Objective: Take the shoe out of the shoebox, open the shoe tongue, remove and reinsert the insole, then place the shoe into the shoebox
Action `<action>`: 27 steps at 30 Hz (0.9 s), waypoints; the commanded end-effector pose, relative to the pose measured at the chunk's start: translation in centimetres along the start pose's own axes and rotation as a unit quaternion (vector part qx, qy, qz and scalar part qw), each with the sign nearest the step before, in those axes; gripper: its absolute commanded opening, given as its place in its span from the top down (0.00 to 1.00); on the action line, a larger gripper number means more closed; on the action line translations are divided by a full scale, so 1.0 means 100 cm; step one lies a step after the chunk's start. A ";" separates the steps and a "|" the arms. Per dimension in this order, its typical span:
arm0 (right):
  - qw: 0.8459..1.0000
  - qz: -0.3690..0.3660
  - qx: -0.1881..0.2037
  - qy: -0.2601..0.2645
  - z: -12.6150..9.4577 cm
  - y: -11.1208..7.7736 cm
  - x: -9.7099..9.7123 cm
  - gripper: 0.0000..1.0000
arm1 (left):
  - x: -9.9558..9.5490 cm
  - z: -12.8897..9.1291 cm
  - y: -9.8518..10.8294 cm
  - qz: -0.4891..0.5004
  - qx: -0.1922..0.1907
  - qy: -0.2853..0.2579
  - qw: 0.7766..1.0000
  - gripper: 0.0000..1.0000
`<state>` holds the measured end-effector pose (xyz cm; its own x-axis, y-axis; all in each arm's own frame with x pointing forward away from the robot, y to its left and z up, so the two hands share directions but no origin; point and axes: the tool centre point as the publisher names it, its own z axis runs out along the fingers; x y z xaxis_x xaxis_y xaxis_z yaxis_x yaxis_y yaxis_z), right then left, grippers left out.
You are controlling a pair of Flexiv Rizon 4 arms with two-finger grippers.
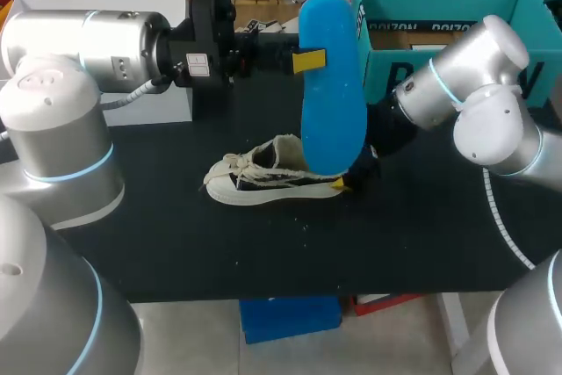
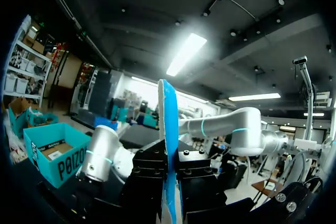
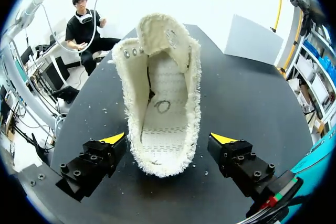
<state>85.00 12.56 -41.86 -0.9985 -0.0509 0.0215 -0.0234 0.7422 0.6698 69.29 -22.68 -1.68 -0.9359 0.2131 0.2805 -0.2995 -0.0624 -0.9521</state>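
Left end effector [image 1: 307, 61] clenched on insole [image 1: 334, 103], frame centre; right end effector [image 3: 168, 138] released, flanking shoe [image 1: 263, 186] heel. We should steady heel, then feed insole toe-first.

Work surface. A black table [image 1: 263, 252] with a matte top fills the scene; its near edge runs straight, and the right wrist view shows the same dark top [image 3: 247, 93] rounding off at the far side. A white box [image 1: 169, 104] stands on the far left part of it, also seen in the right wrist view [image 3: 252, 40]. A white banded cable of the right arm hangs over the right part. Small white specks [image 1: 305, 224] dot the top.
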 end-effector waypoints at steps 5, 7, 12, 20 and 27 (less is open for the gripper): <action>0.999 0.001 -0.040 0.002 0.010 -0.006 0.001 0.00 | 0.000 0.002 0.001 0.001 0.001 -0.002 1.000 1.00; 0.999 0.003 -0.047 0.003 0.013 -0.007 0.002 0.00 | 0.000 0.002 0.001 0.001 0.001 -0.002 1.000 1.00; 0.998 0.007 -0.065 0.001 0.016 -0.010 0.004 0.00 | 0.000 0.002 0.001 0.001 0.001 -0.002 1.000 1.00; 0.996 0.014 -0.084 0.004 0.019 -0.014 0.004 0.00 | 0.000 0.002 0.001 0.001 0.001 -0.002 1.000 1.00; 0.996 0.015 -0.086 0.006 0.020 -0.016 0.003 0.00 | 0.000 0.002 0.001 0.001 0.001 -0.002 1.000 1.00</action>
<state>84.47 12.53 -44.31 -0.9980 -0.0393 0.0502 0.0153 0.6171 0.7867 69.29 -22.68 -1.68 -0.9359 0.2131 0.2804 -0.2995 -0.0624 -0.9521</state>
